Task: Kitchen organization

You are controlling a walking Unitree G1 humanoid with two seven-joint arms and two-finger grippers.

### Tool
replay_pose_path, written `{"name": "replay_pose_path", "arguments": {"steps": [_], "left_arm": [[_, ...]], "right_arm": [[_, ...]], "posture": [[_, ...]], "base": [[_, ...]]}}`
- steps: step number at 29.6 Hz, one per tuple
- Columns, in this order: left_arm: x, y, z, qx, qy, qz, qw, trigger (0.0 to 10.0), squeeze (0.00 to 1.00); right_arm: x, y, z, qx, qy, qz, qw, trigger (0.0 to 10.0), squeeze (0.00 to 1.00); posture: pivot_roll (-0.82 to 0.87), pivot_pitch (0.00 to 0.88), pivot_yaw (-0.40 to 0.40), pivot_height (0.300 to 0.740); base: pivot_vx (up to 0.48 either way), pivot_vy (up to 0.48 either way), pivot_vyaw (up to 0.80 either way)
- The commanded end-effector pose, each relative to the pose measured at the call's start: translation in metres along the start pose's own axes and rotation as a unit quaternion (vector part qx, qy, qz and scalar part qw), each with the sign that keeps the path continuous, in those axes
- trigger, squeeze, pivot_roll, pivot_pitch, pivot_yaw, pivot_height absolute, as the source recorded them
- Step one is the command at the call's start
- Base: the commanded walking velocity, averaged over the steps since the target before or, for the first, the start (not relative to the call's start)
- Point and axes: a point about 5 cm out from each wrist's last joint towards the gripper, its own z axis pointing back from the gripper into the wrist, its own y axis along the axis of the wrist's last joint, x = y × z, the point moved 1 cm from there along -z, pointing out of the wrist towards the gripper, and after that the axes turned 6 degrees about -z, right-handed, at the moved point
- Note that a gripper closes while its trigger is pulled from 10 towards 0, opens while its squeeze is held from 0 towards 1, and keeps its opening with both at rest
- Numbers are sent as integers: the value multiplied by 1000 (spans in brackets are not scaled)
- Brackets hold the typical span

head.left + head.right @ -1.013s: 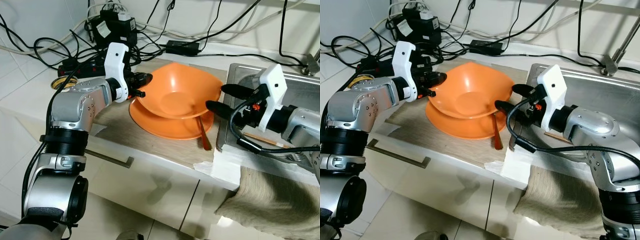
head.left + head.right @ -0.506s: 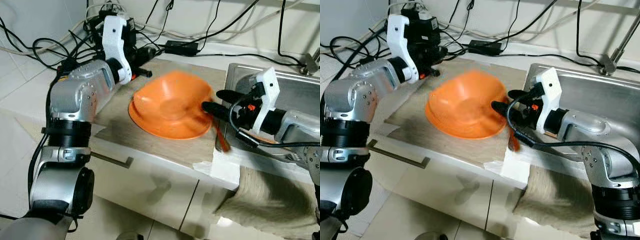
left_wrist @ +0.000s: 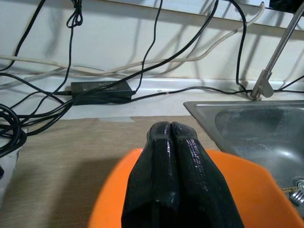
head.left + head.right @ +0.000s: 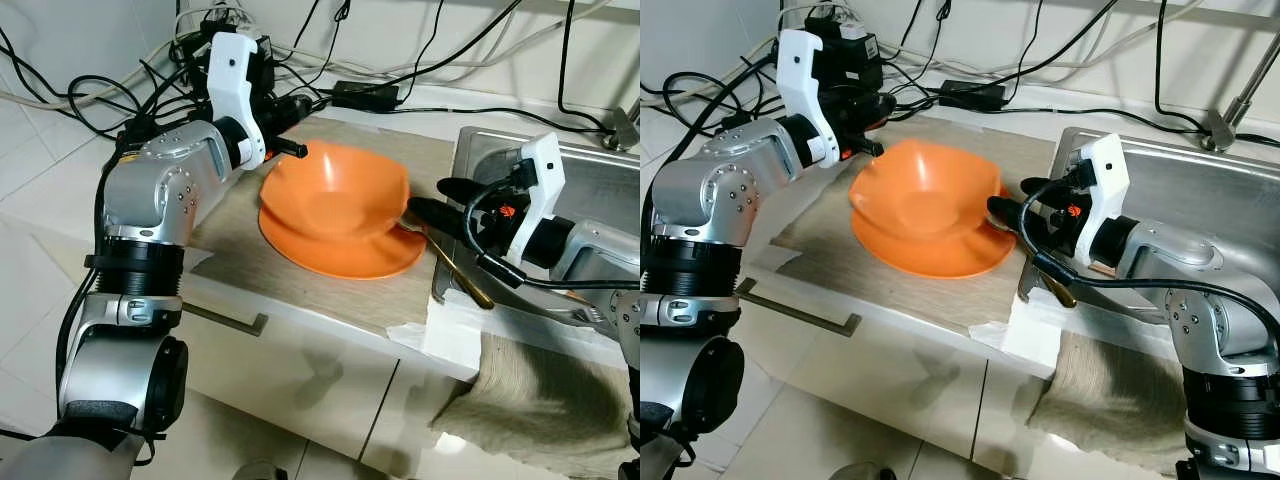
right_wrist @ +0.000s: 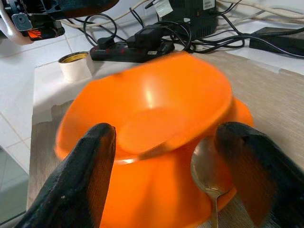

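Observation:
An orange bowl (image 4: 335, 188) rests on an orange plate (image 4: 350, 258) on the wooden counter mat, and looks blurred in the right wrist view. My left gripper (image 4: 292, 128) hovers at the bowl's far left rim with its fingers (image 3: 170, 180) pressed together on nothing. A metal spoon (image 4: 455, 268) lies with its head at the plate's right edge and its handle pointing towards the counter's front, beside the sink. My right gripper (image 4: 440, 200) is open just right of the bowl, above the spoon, with bowl and spoon (image 5: 207, 172) showing between its fingers.
A steel sink (image 4: 600, 190) with a faucet (image 4: 1230, 105) lies to the right. A beige towel (image 4: 540, 400) hangs over the counter's front edge. At the back are a power strip with tangled cables (image 4: 165, 128), a black adapter (image 4: 365, 95) and a tape roll (image 4: 125, 165).
My left gripper let go of the bowl's left rim and rose back; the tilted bowl dropped onto the plate. The spoon slid right, towards the sink edge.

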Motion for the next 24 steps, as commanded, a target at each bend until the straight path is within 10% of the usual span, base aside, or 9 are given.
{"name": "replay_pose_path", "arguments": {"steps": [1,9,10,24], "left_arm": [[-3,1,2,-1,7,0,1000,10000,0],[-11,-8,6,-45,23,6,999,10000,0],[-14,-12,7,-61,28,2,998,10000,1000],[-13,-35,15,-131,6,1,991,10000,1000]], "right_arm": [[3,5,1,0,-8,2,1000,10000,0],[2,5,2,5,-6,-14,1000,10000,0],[2,6,3,7,-6,-15,1000,10000,0],[0,10,5,9,-7,-10,1000,10000,0]], "posture": [[-26,0,33,740],[-23,0,37,740],[-22,0,40,740],[-22,0,43,740]], "base": [[0,0,0],[0,0,0],[0,0,0],[0,0,0]]}}
